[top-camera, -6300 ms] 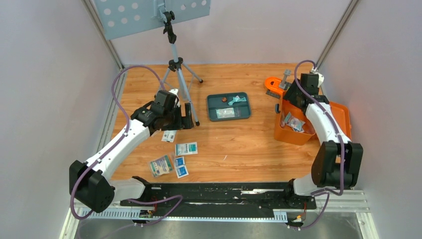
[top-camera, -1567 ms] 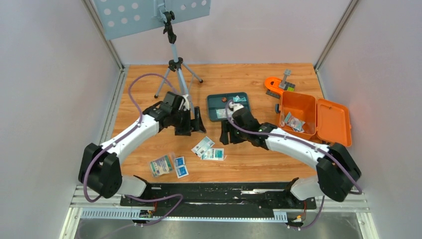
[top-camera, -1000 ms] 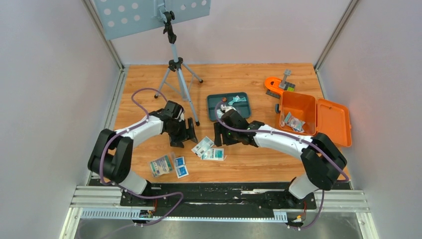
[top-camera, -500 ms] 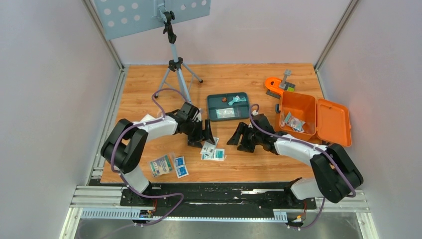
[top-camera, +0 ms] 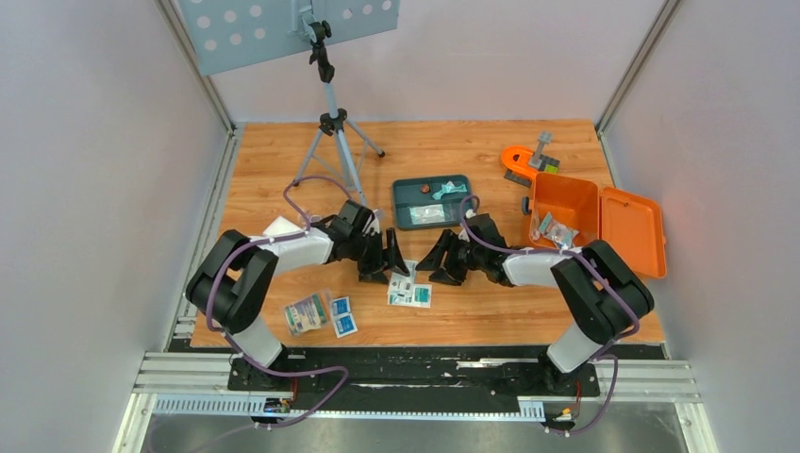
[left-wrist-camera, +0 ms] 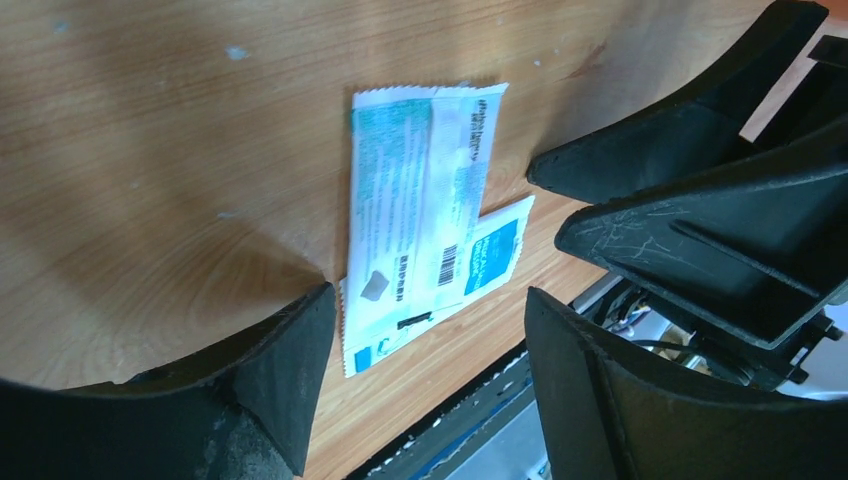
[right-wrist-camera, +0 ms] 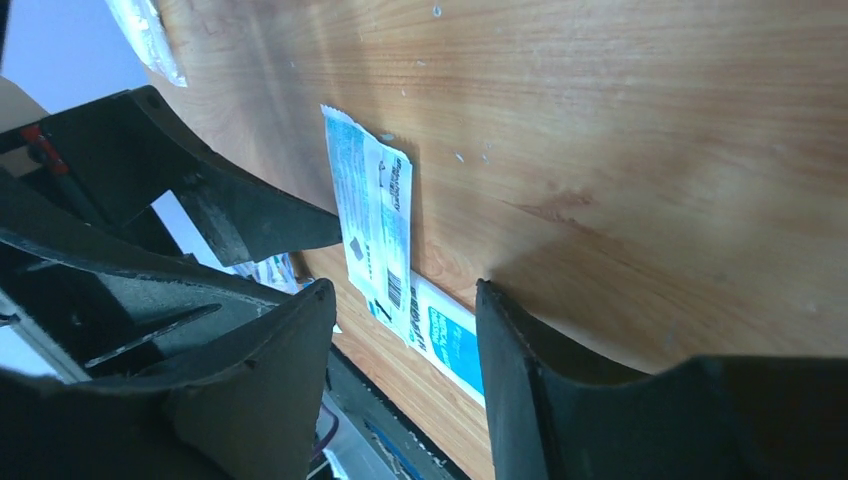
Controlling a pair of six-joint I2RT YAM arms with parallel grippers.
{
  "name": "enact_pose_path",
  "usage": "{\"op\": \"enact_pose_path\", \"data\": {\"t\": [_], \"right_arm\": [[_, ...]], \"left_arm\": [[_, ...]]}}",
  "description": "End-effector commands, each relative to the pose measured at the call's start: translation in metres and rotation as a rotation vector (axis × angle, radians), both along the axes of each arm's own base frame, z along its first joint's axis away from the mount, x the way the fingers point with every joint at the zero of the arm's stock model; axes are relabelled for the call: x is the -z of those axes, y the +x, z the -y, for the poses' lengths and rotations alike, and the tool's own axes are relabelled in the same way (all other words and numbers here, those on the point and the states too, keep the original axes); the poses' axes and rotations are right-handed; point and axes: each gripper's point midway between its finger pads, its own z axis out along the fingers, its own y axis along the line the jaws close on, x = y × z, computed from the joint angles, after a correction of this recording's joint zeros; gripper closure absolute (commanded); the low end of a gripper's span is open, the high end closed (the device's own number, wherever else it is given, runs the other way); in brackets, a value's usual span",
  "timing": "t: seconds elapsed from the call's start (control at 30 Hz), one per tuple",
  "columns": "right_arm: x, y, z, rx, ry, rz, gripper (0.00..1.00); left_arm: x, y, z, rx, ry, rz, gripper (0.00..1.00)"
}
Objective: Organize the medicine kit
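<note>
Teal-and-white sachets (top-camera: 408,291) lie between the spread left pincer (top-camera: 391,269) and right pincer (top-camera: 432,272).

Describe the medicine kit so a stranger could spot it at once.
Go to the right edge of the wooden table. The medicine kit is the large orange box lying open there, packets inside. The orange curved piece behind it is much smaller.
</note>
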Motion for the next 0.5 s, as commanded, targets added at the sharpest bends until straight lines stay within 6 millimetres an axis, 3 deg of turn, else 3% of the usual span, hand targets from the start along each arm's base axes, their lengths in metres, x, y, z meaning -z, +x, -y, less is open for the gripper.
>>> {"op": "enact_pose_path", "data": {"t": [0.0,0.47], "right_arm": [[-0.018,0.010,-0.020,-0.010,0.137,0.019,0.48],[-0.001,0.005,-0.040,-0.054,0.158,-0.029,0.54]], "left_arm": [[-0.007,0.012,-0.009,-0.079,-0.035,0.035,0.25],[0.015,0.010,-0.022,-0.114,0.013,-0.004,0.51]]}}
